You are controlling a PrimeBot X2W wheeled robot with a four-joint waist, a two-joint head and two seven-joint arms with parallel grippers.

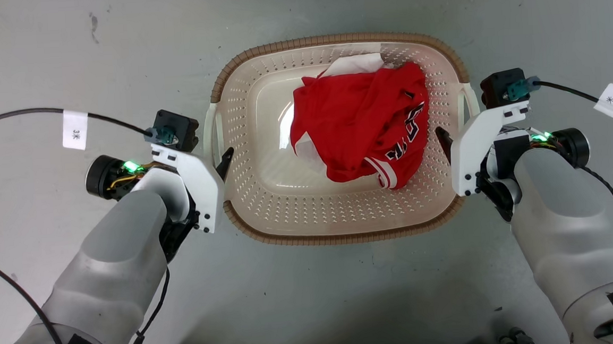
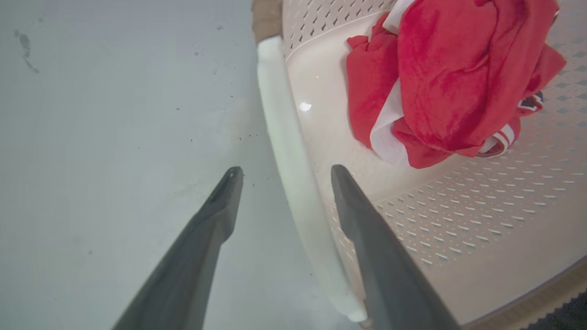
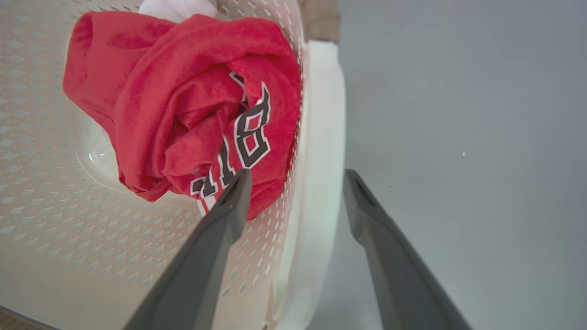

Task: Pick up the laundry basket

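Observation:
The cream laundry basket [image 1: 342, 237] with a brown rim sits on the grey floor, holding a crumpled red and white jersey [image 1: 359, 121]. My left gripper [image 1: 219, 160] is open at the basket's left white handle [image 1: 212, 132]. In the left wrist view, the left gripper [image 2: 285, 170] straddles that handle [image 2: 279, 114], with one finger inside the perforated wall [image 2: 458, 206]. My right gripper [image 1: 449, 136] is open at the right handle [image 1: 466, 106]. The right wrist view shows the right gripper [image 3: 297, 174] straddling this handle [image 3: 323, 114], its inner finger in front of the jersey [image 3: 183, 101].
Bare grey floor [image 1: 314, 299] surrounds the basket on all sides. Black cables with white tags [image 1: 75, 129] [image 1: 612, 99] trail outward from each wrist.

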